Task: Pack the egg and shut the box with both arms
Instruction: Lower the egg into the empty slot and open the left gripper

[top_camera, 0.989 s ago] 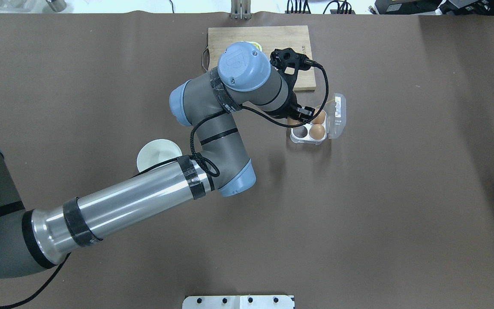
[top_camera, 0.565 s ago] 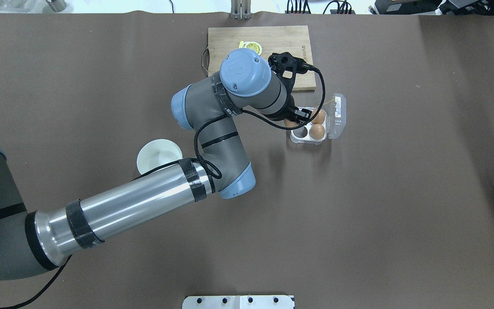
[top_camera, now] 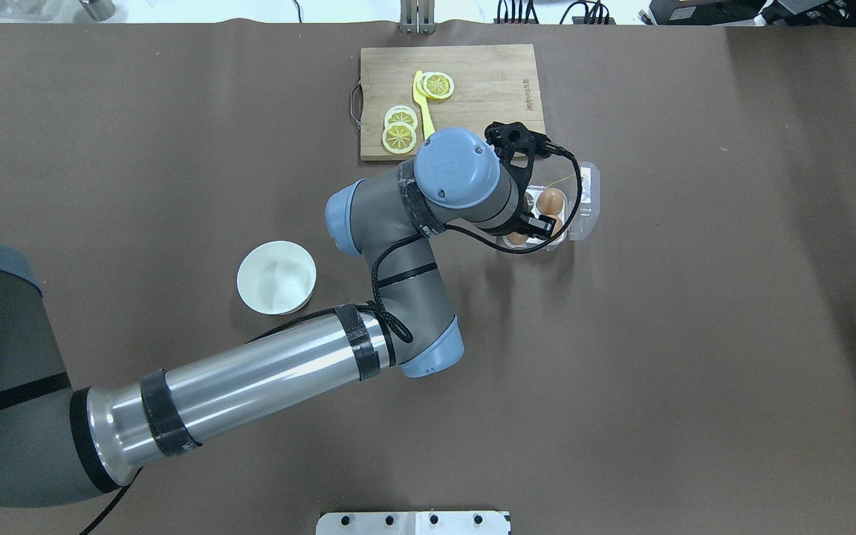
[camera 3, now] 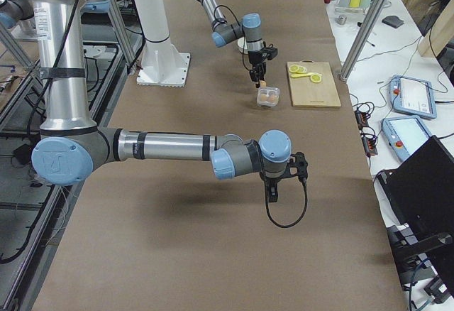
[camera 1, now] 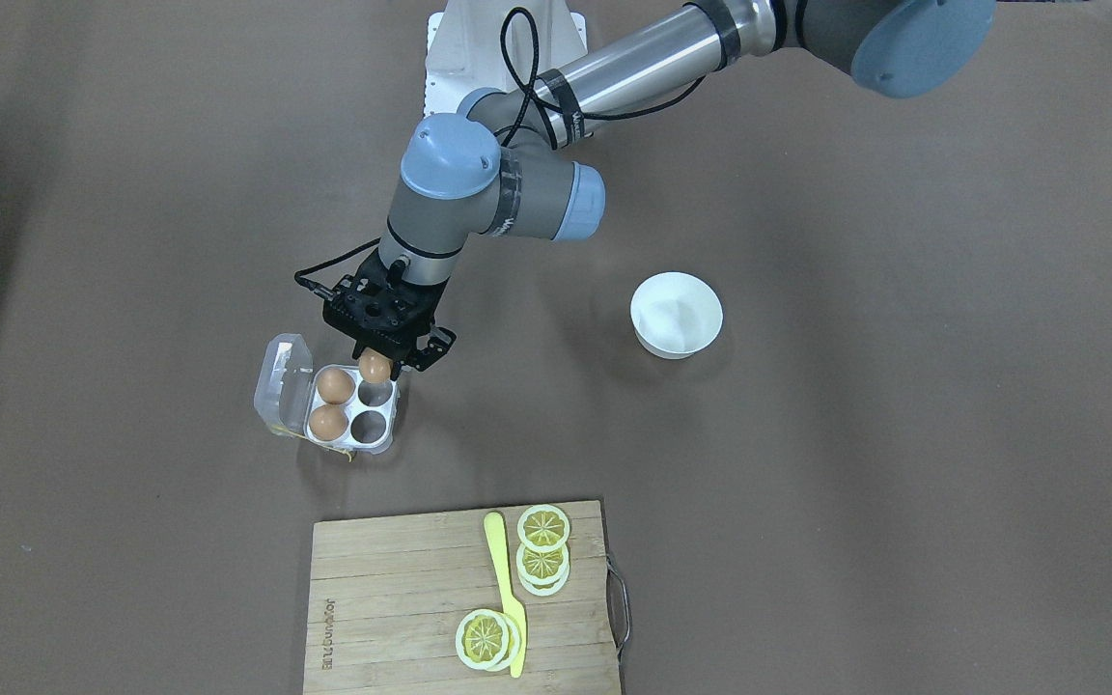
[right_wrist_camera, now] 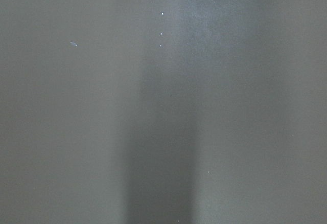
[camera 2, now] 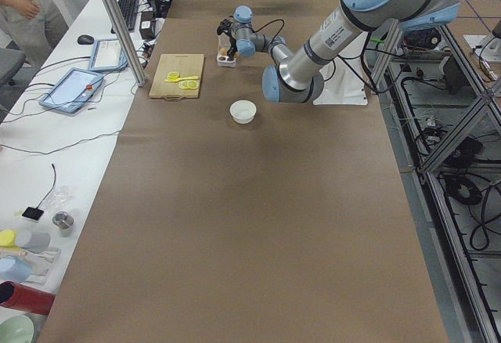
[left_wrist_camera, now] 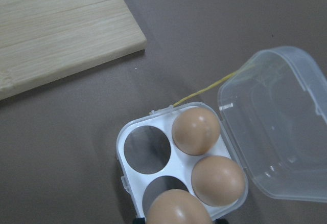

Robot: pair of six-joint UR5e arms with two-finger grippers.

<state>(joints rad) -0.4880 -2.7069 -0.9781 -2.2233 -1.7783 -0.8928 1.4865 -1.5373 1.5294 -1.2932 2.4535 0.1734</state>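
My left gripper is shut on the egg and holds it just above the box's empty cup on the robot's side. The egg also shows at the bottom of the left wrist view. The box is open, its clear lid standing up at the side. Two brown eggs sit in the lid-side cups; the other two cups are empty. My right gripper hangs over bare table far from the box; I cannot tell whether it is open or shut.
A wooden cutting board with lemon slices and a yellow knife lies beyond the box. A round white bowl stands on the robot's left of the box. The right wrist view shows only brown table.
My left arm has moved down with the egg, toward the near empty cup. The lemon slices have come into view.
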